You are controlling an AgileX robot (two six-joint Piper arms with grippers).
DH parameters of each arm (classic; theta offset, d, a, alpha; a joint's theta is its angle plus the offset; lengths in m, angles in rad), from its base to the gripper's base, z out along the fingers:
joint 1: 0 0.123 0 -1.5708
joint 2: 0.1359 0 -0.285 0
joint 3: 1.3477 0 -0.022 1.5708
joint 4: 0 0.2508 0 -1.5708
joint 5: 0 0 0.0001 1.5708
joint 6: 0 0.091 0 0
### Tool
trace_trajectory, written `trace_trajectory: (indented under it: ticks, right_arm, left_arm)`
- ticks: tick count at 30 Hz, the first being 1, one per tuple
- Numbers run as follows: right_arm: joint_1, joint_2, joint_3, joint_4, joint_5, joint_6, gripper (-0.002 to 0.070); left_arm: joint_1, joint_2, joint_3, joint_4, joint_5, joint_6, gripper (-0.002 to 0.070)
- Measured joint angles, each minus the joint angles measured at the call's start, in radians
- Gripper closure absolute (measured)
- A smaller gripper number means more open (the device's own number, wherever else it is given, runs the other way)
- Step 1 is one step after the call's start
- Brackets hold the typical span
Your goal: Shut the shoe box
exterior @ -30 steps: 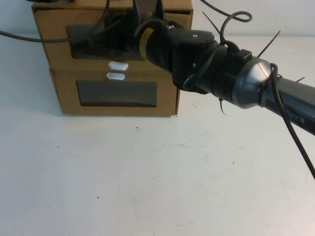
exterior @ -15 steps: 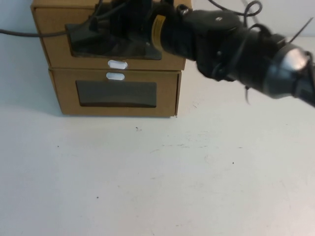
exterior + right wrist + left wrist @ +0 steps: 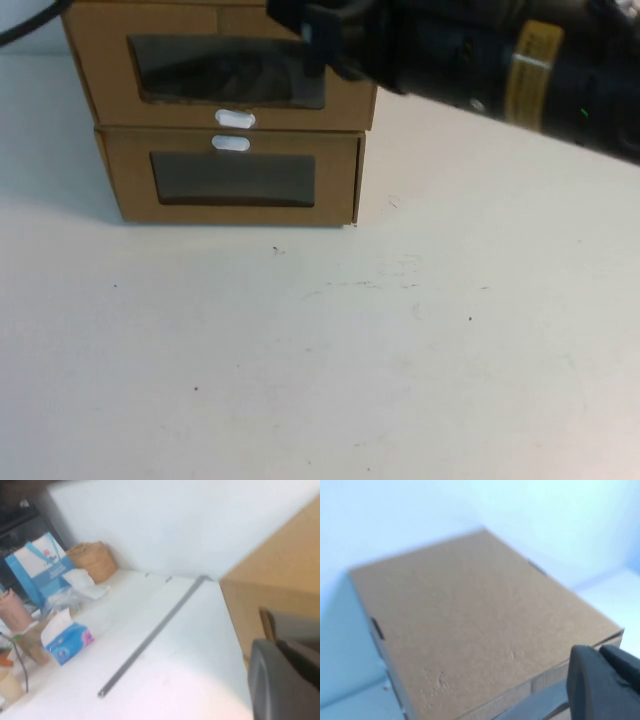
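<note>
Cardboard drawers stand stacked at the table's [image 3: 300,380] far left; the shoe box [image 3: 110,60] is the upper one, its white pull tab [image 3: 234,119] below its window. It looks light and stiff; a flat push on its front panel suits it. Whether the left gripper [image 3: 600,685] and the right gripper [image 3: 282,680], both close beside that box, are open or clenched I cannot tell.

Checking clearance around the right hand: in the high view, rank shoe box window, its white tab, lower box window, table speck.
From the right hand, at the top edge:
1. shoe box window, beside it.
2. white tab, under that window.
3. lower box window, further down.
4. speck, on the table in front.
Left hand hangs over the box top.
</note>
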Motion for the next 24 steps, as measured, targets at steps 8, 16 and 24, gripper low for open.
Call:
trace_trajectory:
  ticks: [8, 16, 24]
  right_arm:
    - [0.000, -0.304, 0.323, -0.002, 0.023, 0.000, 0.0687]
    - [0.000, -0.434, 0.497, -0.002, 0.004, 0.004, 0.0687]
    - [0.000, -0.444, 0.546, -0.004, -0.022, 0.019, 0.0687]
  left_arm:
    - [0.000, -0.584, 0.624, -0.003, -0.286, 0.031, 0.0677]
    - [0.000, -1.209, 1.215, -0.010, -0.453, 0.021, 0.0677]
    - [0.000, -1.352, 1.493, -0.010, -0.461, 0.000, 0.0677]
